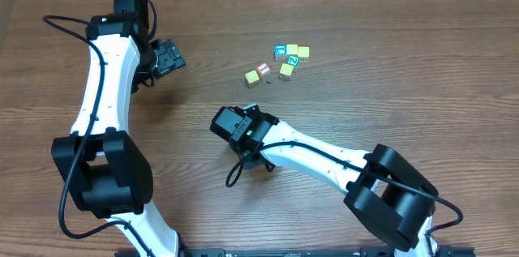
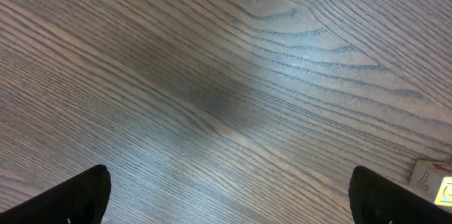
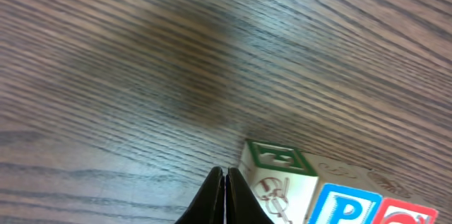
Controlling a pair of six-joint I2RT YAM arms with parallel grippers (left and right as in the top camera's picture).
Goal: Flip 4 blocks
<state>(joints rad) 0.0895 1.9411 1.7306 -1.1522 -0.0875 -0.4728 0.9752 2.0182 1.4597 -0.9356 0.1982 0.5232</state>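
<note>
Blocks (image 1: 263, 70) clustered on table (image 1: 389, 87), touched by neither arm. Right gripper (image 3: 226, 181) pressed together, holding nothing. Left gripper (image 1: 173, 57) spread wide, empty, well apart from cluster.

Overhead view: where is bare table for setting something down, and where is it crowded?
Free: the table between the left gripper and the blocks, and the wide stretch right of the blocks. Crowded: among the blocks, and toward the right gripper.

Lower right of the right wrist view, the blue-bordered block (image 3: 345, 210) shows a blue letter P. The green-bordered cube (image 3: 277, 159) beside it bears a green mark, too blurred to read.
</note>
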